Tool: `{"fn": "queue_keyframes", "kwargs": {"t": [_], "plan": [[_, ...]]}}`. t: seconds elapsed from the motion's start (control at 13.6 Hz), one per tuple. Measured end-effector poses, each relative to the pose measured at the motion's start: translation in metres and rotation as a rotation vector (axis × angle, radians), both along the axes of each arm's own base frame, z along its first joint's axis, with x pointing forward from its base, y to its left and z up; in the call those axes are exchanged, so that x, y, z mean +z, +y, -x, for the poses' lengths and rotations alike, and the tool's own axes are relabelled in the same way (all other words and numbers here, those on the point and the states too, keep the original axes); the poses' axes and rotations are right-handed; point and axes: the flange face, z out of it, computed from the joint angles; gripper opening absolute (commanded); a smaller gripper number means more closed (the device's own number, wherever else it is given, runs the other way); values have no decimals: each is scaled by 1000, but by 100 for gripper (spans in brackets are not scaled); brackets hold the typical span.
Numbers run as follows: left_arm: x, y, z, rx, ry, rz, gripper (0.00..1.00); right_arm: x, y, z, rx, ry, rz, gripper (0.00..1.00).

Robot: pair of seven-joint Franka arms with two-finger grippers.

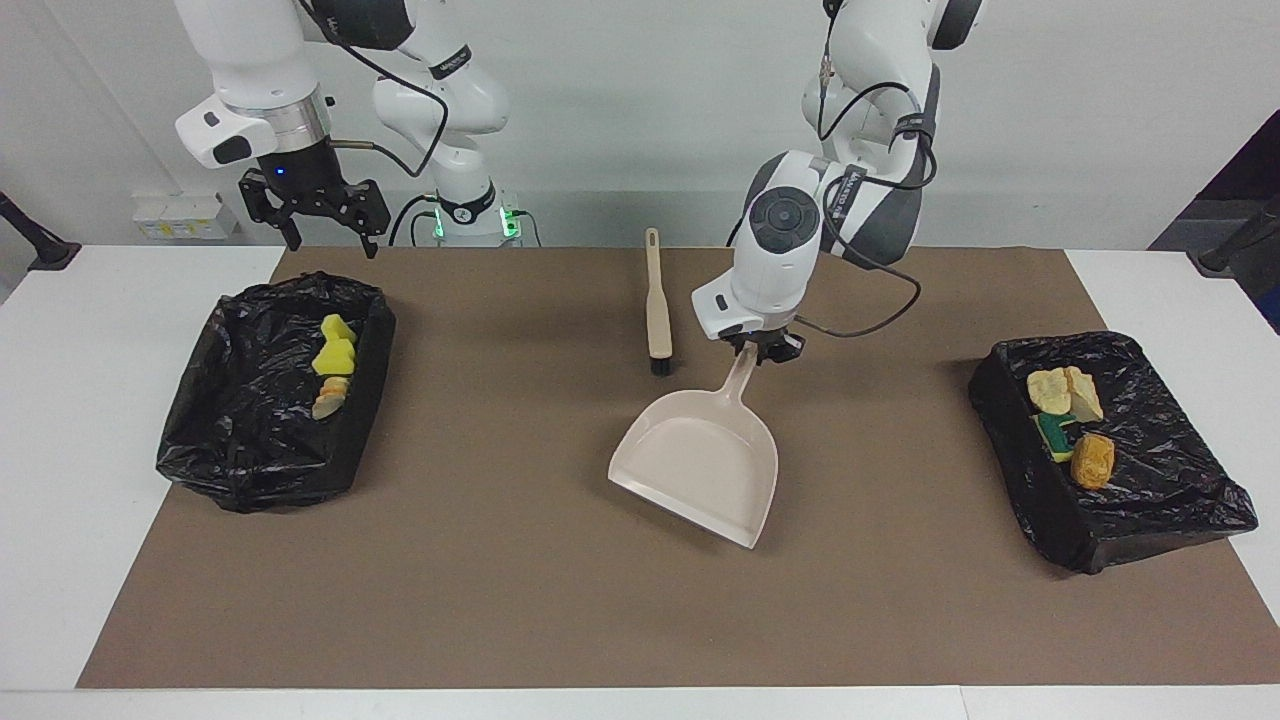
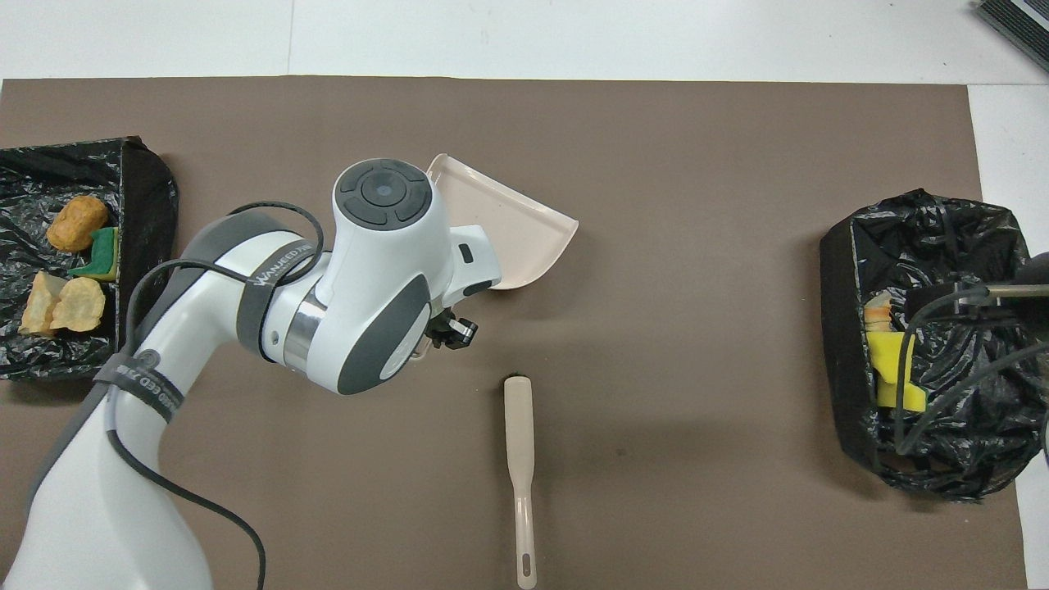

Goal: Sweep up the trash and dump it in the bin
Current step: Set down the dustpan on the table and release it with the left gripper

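Apparently the sweeping is finished: no scraps lie loose on the brown mat (image 1: 500,600), and all the trash sits in two black-lined bins. The bin at the left arm's end (image 1: 1160,500), at about three o'clock in the facing view, holds golden-brown bread pieces (image 1: 1092,460), a pale lump (image 1: 1085,392) and a green-and-yellow sponge (image 1: 1054,432). The bin at the right arm's end (image 1: 240,440), at about nine o'clock, holds yellow sponge chunks (image 1: 334,355) and a bread piece (image 1: 328,400). The left gripper (image 1: 765,348) is clamped on the handle of the empty beige dustpan (image 1: 700,460), carried tilted over the middle of the mat; what remains, by judgement, is setting it down. The beige brush (image 1: 657,315) lies flat on the mat near twelve o'clock, bristles pointing away from the robots. The right gripper (image 1: 320,212) hangs with fingers spread and empty, above the mat's edge by its bin, waiting. The mat covers a white table (image 1: 60,450); a plain white wall (image 1: 620,110) stands at the robots' end
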Motion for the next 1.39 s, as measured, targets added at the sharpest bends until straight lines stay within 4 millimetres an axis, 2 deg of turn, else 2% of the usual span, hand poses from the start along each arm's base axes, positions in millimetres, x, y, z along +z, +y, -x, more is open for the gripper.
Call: {"fn": "queue_keyframes", "kwargs": {"t": [0.15, 0.37, 0.44, 0.51, 0.66, 0.81, 0.95, 1.1, 1.39], "plan": [[-13, -17, 2, 82, 1, 31, 0, 7, -8, -12, -15, -3, -3, 100], [-35, -42, 10, 190, 15, 45, 0, 1, -21, -26, -37, 2, -6, 100], [-45, -54, 18, 222, 14, 36, 24, 0, -21, -28, -37, 5, -6, 100], [-54, -64, 26, 240, 14, 30, 99, -1, -21, -28, -37, 6, -7, 100], [-58, -73, 34, 251, 13, 26, 100, 1, -21, -28, -36, 3, -6, 100], [-54, -70, 32, 259, 10, 27, 100, 2, -20, -28, -35, 0, -6, 100], [-41, -60, 26, 269, 7, 25, 100, 2, -20, -28, -35, 0, -6, 100], [-17, -40, 12, 272, -3, 38, 100, 2, -20, -28, -35, 0, -6, 100], [28, 25, -22, 323, -47, 70, 100, 2, -17, -28, -30, 0, -6, 100]]}}
